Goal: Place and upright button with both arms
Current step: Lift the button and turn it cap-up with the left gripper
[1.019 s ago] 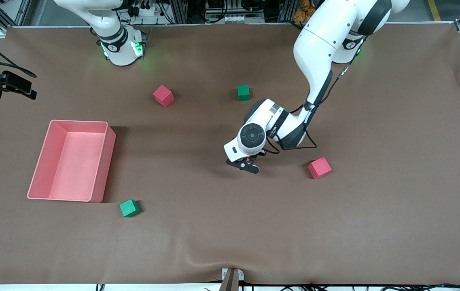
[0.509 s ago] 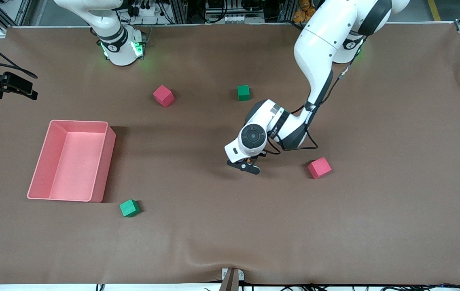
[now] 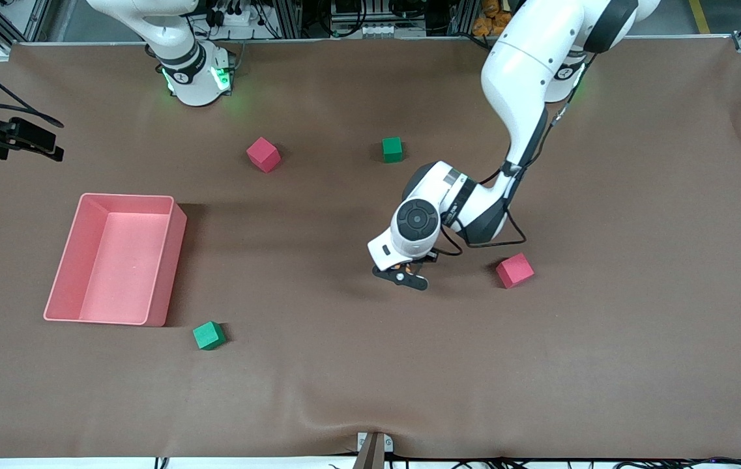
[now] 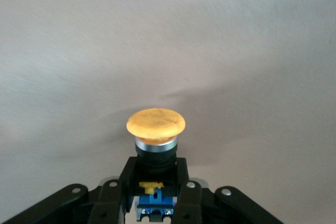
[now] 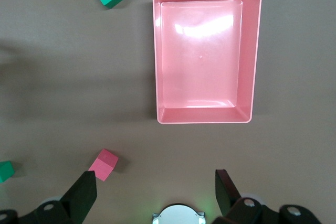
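My left gripper (image 3: 404, 271) is shut on the button (image 4: 156, 129), low over the middle of the table beside a pink cube (image 3: 515, 270). In the left wrist view the gripper (image 4: 156, 170) clamps the button's black-and-blue body, and the round orange cap points away from the wrist toward the brown mat. In the front view only a sliver of orange (image 3: 400, 266) shows under the wrist. My right gripper (image 5: 156, 184) is open and empty, held high over the table between the right arm's base and the pink bin (image 5: 256, 51).
The pink bin (image 3: 168, 260) stands toward the right arm's end. A green cube (image 3: 208, 335) lies nearer the camera than it. Another pink cube (image 3: 263, 154) and a green cube (image 3: 392, 149) lie nearer the bases.
My left gripper, holding the button, has shifted a little toward the pink cube at the left arm's end, and its wrist has turned slightly. The right arm has barely moved.
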`<state>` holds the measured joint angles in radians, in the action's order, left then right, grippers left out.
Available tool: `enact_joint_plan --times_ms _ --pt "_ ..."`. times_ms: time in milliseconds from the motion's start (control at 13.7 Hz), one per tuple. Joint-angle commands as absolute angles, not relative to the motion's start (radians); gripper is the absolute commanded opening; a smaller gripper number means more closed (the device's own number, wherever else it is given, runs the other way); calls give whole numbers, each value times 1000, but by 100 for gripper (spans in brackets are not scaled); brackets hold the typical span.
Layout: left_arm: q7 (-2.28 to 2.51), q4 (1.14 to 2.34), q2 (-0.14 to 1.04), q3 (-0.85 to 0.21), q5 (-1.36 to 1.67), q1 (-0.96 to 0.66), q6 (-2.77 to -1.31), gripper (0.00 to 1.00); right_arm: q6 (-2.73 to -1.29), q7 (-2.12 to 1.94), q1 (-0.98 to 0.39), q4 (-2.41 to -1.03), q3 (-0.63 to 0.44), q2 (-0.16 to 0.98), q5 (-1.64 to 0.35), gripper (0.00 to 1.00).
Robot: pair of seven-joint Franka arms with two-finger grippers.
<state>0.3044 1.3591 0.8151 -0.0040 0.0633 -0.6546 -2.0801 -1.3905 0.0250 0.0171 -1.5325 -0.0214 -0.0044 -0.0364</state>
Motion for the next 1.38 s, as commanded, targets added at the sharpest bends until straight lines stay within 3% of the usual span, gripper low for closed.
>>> enact_joint_plan --times_ms 0,291,801,1310 --pt "331 1350 776 27 37 -669 -2036 0 -1388 32 11 -1540 -25 -11 -46 100" --pt "574 1327 739 48 -33 -698 -1976 2 -1387 32 11 -1542 -25 -12 -46 100" --pt "1441 1327 747 87 -417 -922 -1971 0 -1373 32 12 -1542 -25 -12 -46 100" --pt "1664 1327 750 112 -689 -1052 -1953 0 -1367 34 2 -1542 -25 -14 -46 100"
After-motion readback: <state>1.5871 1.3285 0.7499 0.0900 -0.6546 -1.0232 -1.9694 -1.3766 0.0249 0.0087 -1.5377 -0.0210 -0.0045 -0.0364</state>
